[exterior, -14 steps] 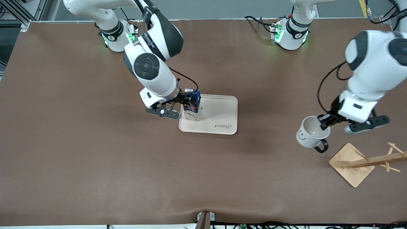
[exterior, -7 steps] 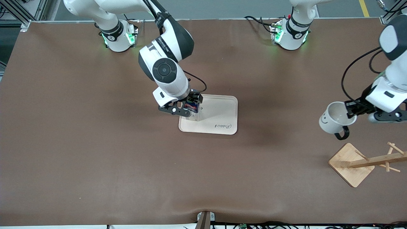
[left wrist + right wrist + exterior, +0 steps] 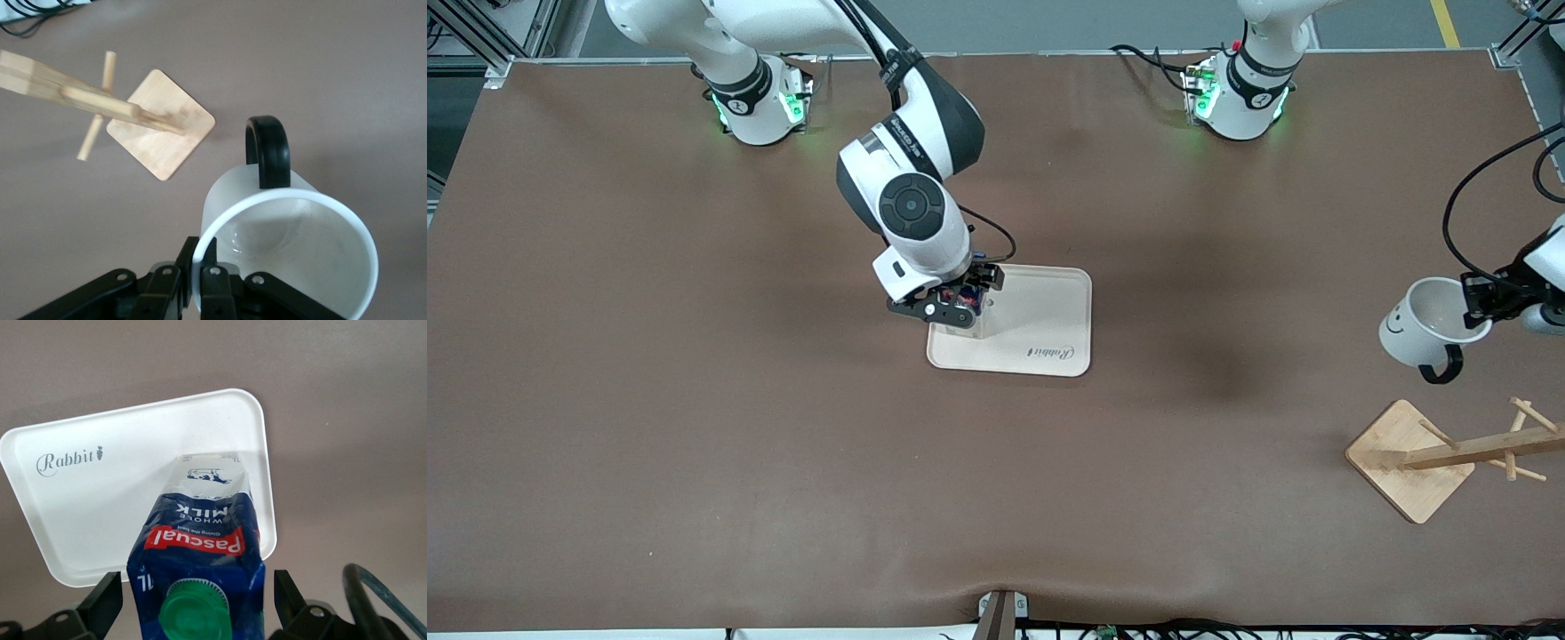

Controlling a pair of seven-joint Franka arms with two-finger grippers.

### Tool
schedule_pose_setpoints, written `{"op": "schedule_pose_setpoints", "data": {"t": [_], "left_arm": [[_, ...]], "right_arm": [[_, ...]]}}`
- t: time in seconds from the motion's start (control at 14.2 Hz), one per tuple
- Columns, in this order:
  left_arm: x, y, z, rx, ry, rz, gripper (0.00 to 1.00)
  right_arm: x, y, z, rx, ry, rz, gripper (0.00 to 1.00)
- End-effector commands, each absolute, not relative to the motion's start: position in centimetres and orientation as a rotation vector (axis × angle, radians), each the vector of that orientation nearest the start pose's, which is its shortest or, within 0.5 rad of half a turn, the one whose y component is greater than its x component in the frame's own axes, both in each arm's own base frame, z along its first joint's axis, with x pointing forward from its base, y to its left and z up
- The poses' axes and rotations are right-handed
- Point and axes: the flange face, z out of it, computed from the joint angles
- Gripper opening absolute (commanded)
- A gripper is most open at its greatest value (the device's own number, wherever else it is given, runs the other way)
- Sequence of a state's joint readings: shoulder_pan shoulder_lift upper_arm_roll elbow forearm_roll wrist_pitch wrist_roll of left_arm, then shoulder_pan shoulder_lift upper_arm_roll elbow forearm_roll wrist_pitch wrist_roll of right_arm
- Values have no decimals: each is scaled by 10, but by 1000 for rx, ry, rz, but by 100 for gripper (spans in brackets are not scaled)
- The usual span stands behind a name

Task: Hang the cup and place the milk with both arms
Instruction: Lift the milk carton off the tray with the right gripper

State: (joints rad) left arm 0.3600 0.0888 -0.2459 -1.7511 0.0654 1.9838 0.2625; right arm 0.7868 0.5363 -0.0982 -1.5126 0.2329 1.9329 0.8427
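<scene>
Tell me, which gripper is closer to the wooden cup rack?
Left. The left gripper, pinching the cup by its rim, hangs just beside the rack; the right gripper is at the milk on the tray.

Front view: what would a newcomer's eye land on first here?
Probably the white cup, hanging in the air in the left gripper, which is pinched on its rim, above the table next to the wooden rack. Then the milk, standing on the pale tray mid-table, with the right gripper open around it.

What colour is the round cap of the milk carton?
Green. The cap of the milk carton shows best in the right wrist view.
</scene>
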Motion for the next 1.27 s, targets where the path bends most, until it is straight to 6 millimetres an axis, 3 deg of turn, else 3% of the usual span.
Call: {"op": "schedule_pose_setpoints", "data": {"t": [0.0, 0.07, 0.14, 0.21, 0.28, 0.57, 0.78, 0.92, 1.2], "left_arm": [[610, 89, 531, -3067, 253, -255, 0], [611, 92, 532, -3086, 239, -268, 0], [615, 94, 530, -3093, 251, -270, 0], [617, 100, 528, -3092, 269, -270, 0], [619, 111, 525, -3094, 271, -265, 0], [627, 136, 518, -3103, 329, -273, 0], [631, 146, 522, -3121, 315, -308, 0], [634, 149, 520, -3123, 332, -310, 0], [634, 159, 511, -3144, 308, -301, 0]], "right_arm": [[512, 461, 340, -3053, 412, 306, 100], [513, 460, 341, -3054, 412, 310, 62], [513, 458, 341, -3056, 413, 315, 41], [515, 454, 342, -3059, 417, 327, 9], [518, 450, 347, -3062, 426, 343, 0], [548, 422, 401, -2903, 541, 540, 0], [577, 370, 444, -2886, 598, 616, 0], [584, 336, 479, -2933, 583, 516, 0], [599, 235, 513, -2965, 667, 419, 0]]}}
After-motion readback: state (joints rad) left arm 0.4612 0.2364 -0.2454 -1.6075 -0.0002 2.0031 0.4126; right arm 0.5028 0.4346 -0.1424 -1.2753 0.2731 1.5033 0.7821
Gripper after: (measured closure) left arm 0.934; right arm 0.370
